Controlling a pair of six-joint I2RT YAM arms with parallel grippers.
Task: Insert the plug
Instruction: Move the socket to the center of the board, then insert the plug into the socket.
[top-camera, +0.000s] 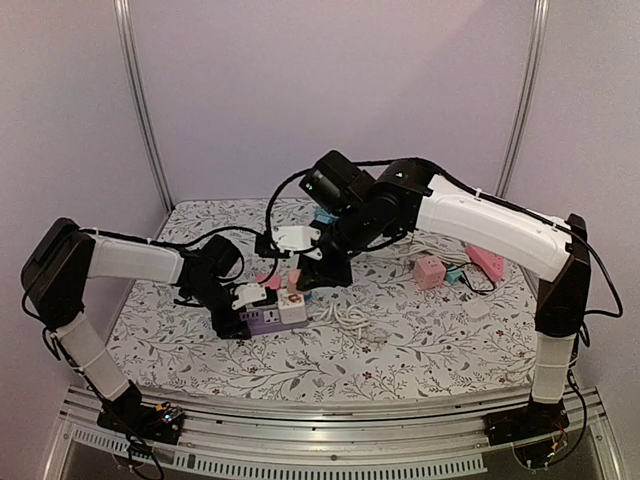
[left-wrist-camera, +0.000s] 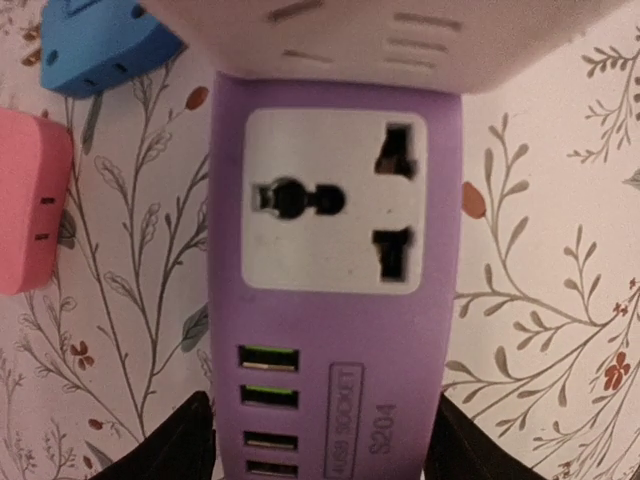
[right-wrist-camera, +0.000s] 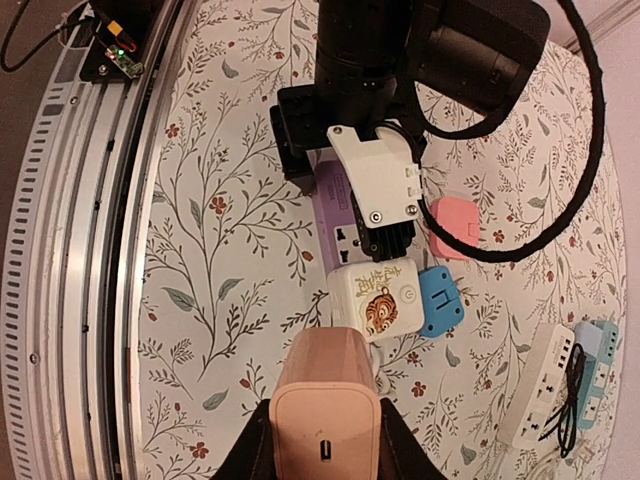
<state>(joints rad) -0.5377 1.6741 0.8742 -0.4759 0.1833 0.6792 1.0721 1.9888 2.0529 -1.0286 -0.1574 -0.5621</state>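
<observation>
A purple socket strip (left-wrist-camera: 330, 340) lies on the flowered cloth, with an empty white universal socket (left-wrist-camera: 335, 200) and several USB ports (left-wrist-camera: 268, 395) facing up. My left gripper (left-wrist-camera: 325, 460) straddles its near end, and its black fingers (left-wrist-camera: 185, 450) press against both long sides. A white cube adapter with a tiger picture (right-wrist-camera: 378, 298) sits plugged into the strip's far end. My right gripper (right-wrist-camera: 325, 440) hovers above and beyond that cube, shut on a peach-pink plug (right-wrist-camera: 325, 410). The plug's prongs are hidden. From above, the right gripper (top-camera: 310, 275) hangs over the strip (top-camera: 265, 320).
A blue adapter (right-wrist-camera: 440, 300) and a pink adapter (right-wrist-camera: 455, 225) lie beside the strip. A white power strip (right-wrist-camera: 540, 395), a pink cube (top-camera: 430, 270) and a pink strip (top-camera: 487, 262) lie to the right. A white cable (top-camera: 350, 318) coils near the strip. A metal rail (right-wrist-camera: 60, 250) runs along the front edge.
</observation>
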